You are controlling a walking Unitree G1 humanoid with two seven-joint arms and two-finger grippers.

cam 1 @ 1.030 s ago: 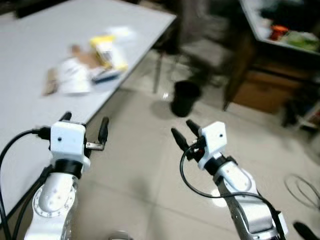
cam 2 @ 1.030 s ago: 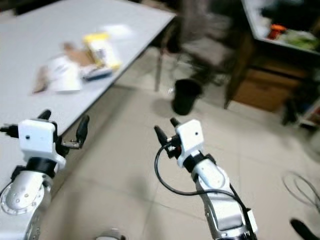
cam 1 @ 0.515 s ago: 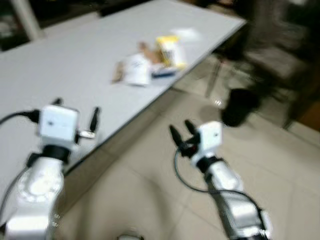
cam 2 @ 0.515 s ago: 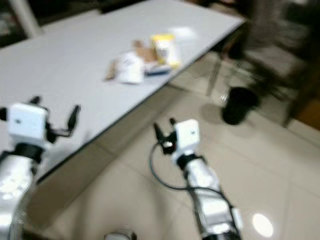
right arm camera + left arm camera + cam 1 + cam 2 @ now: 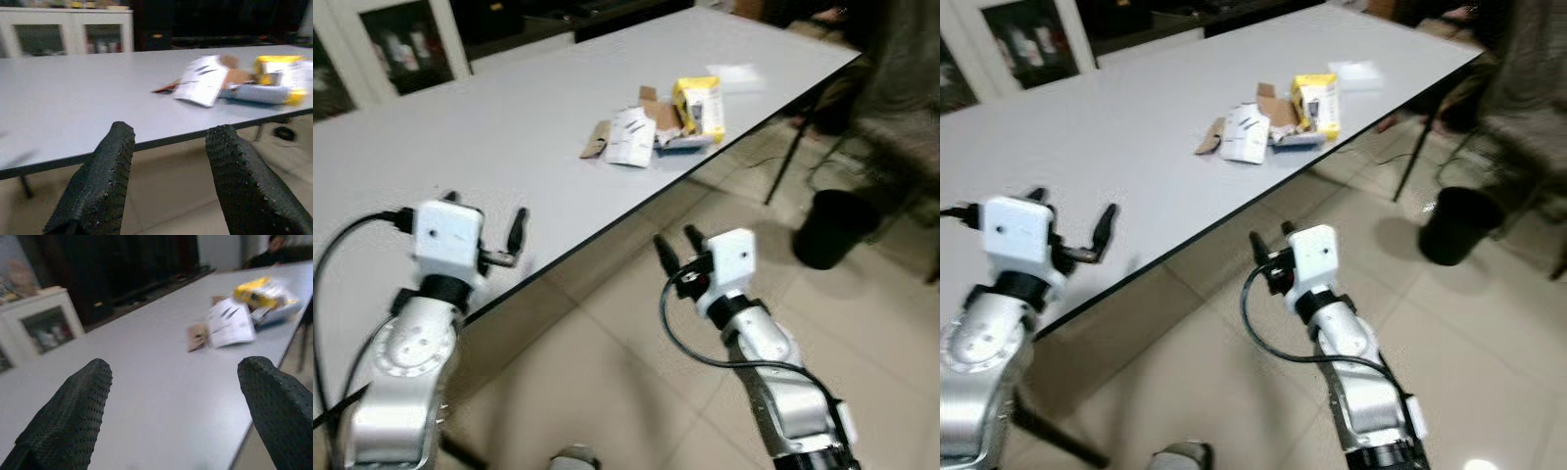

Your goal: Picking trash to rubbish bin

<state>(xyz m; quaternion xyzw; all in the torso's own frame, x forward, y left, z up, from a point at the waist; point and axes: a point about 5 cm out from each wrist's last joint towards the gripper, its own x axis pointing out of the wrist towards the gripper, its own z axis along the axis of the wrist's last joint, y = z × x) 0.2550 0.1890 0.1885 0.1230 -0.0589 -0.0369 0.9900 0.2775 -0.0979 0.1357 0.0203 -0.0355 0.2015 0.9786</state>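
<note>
The left gripper [image 5: 481, 221] hovered over the near part of the grey table [image 5: 509, 127], its fingers [image 5: 73, 406] spread wide and holding nothing. The right gripper [image 5: 675, 245] hung above the tiled floor [image 5: 607, 392] just off the table's edge, its fingers [image 5: 105, 181] also apart and empty. Farther along the table lay the trash [image 5: 656, 122]: white paper, cardboard scraps and a yellow packet. The black rubbish bin [image 5: 832, 227] stood on the floor to the right of the table.
</note>
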